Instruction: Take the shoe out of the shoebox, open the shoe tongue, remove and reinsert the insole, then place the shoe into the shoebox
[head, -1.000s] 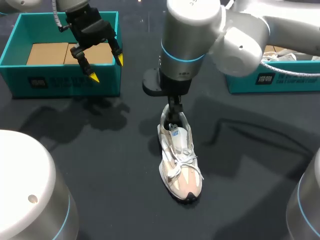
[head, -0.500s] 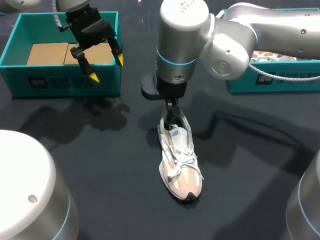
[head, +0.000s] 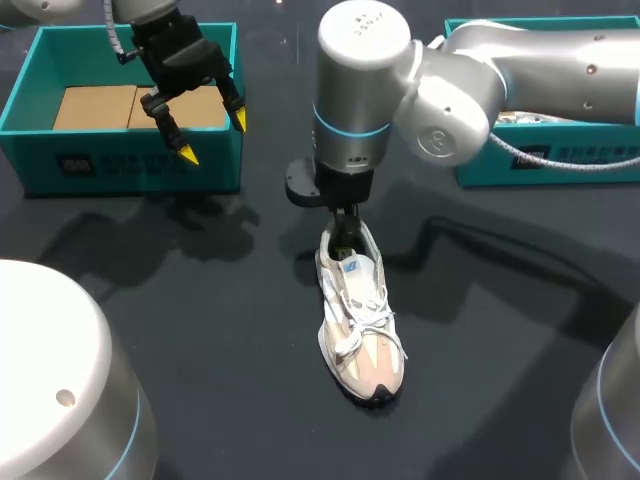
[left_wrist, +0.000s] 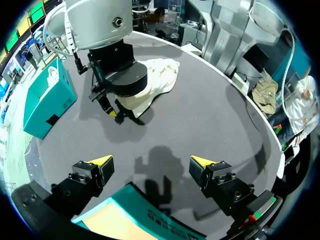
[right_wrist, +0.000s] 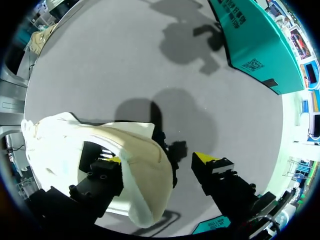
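Right gripper (right_wrist: 158, 159) is spread astride the heel collar of the sneaker (head: 360, 320), one finger inside. Left gripper (head: 214, 138) is spread above the teal shoebox (head: 130, 172).

- The shoe (head: 360, 330): cream and white, with a pinkish-beige toe, white laces and a small blue tag on the tongue.
- The shoebox (head: 130, 165): teal walls, brown cardboard inside.
- The table (head: 200, 300): dark grey.
- The right arm (head: 365, 70): silver-grey with a light-blue ring.
- Both arms' jaws: black with yellow tips.
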